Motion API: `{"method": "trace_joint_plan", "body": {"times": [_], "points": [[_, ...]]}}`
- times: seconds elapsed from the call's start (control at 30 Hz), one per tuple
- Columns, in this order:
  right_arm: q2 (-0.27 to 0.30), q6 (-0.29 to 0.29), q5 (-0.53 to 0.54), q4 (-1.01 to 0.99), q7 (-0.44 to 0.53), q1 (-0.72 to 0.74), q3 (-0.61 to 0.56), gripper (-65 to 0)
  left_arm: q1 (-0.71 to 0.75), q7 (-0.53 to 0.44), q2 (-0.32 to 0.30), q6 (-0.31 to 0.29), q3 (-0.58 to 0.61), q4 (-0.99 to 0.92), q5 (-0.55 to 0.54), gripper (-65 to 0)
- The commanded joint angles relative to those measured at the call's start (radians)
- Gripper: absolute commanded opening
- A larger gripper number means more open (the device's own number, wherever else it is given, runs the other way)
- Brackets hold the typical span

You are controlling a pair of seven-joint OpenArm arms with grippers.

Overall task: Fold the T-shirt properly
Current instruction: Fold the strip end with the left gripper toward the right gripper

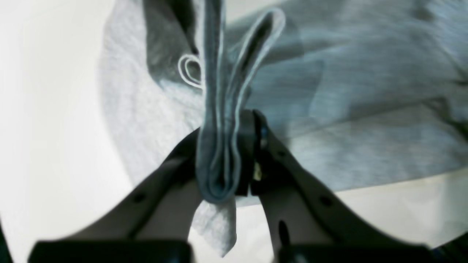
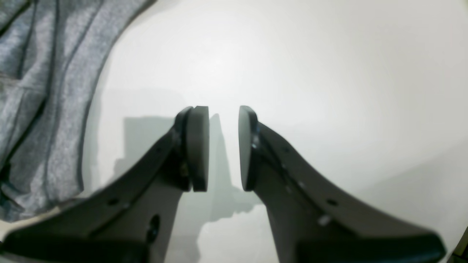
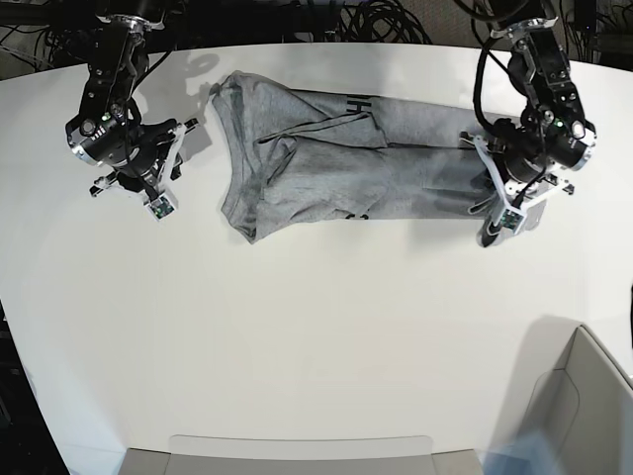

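T-shirt (image 3: 346,158) fabric lies stretched in a rumpled band across the far half of your white table (image 3: 316,336), partly folded lengthwise, with a few black letters showing near its upper middle. Starting at the left of the base view, your right gripper (image 3: 158,173) sits just beside the shirt's bunched end without touching it; in its wrist view the right gripper (image 2: 223,148) has its pads parted with only bare table between them, and the grey cloth (image 2: 40,102) lies off to one side. Moving right, the shirt runs to your left gripper (image 3: 493,193), which in its wrist view is the left gripper (image 1: 225,160) clamped on a thick folded edge of the shirt (image 1: 365,109).
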Motion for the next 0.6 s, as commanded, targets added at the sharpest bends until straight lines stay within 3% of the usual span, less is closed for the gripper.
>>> {"method": "trace_joint_plan", "body": {"times": [0.0, 0.47, 0.57], "points": [[0.008, 0.011, 0.007, 0.017, 0.013, 0.011, 0.002, -50.4, -0.013, -0.017, -0.002, 0.001, 0.013, 0.016, -0.006, -65.0], [0.008, 0.01, 0.007, 0.017, 0.01, 0.011, 0.002, -50.4, -0.016, -0.017, 0.001, 0.001, 0.16, 0.013, -0.006, -65.0], [0.008, 0.01, 0.007, 0.017, 0.007, 0.011, 0.002, -50.4, -0.015, -0.017, 0.001, 0.001, 0.182, 0.016, -0.006, -55.6]]}}
